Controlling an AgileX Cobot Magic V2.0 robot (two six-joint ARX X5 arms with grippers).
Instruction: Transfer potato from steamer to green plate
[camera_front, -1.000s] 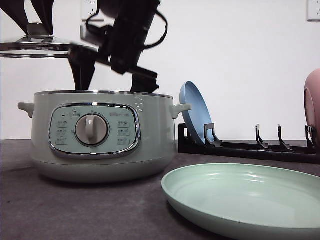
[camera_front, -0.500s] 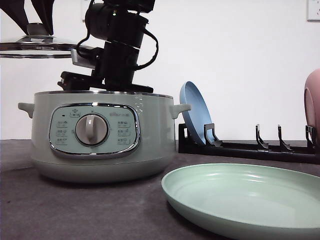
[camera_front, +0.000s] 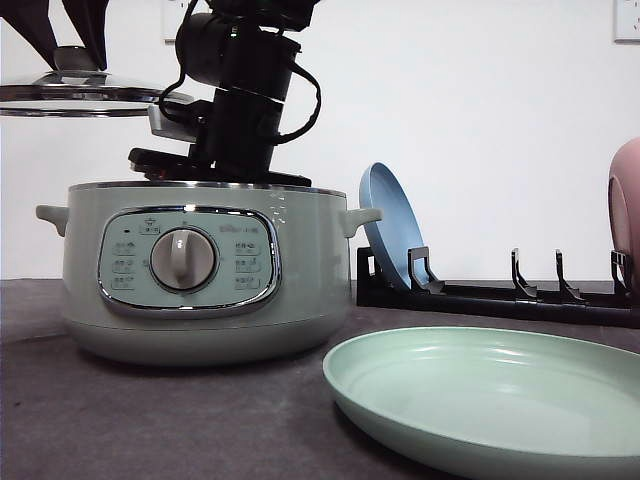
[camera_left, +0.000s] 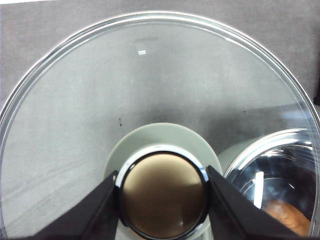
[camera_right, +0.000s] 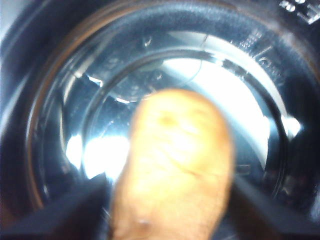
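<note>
The potato (camera_right: 175, 165), orange-brown and blurred, lies in the shiny bowl of the steamer (camera_front: 200, 270). My right gripper (camera_right: 170, 187) has reached down into the pot, one dark finger (camera_right: 80, 205) on each side of the potato. Blur hides whether they press on it. In the front view the right arm (camera_front: 235, 100) stands over the pot with its fingers hidden behind the rim. My left gripper (camera_left: 162, 200) is shut on the knob of the glass lid (camera_front: 70, 95), held high to the left. The green plate (camera_front: 500, 400) lies bare at the front right.
Behind the plate stands a black dish rack (camera_front: 500, 295) with a blue plate (camera_front: 390, 235) upright in it and a pink plate (camera_front: 628, 200) at its right end. Grey table (camera_front: 150, 420) stretches in front of the steamer.
The right arm swung upright and dropped its gripper into the steamer a second ago, and has since only shifted slightly. The left arm and lid have stayed still.
</note>
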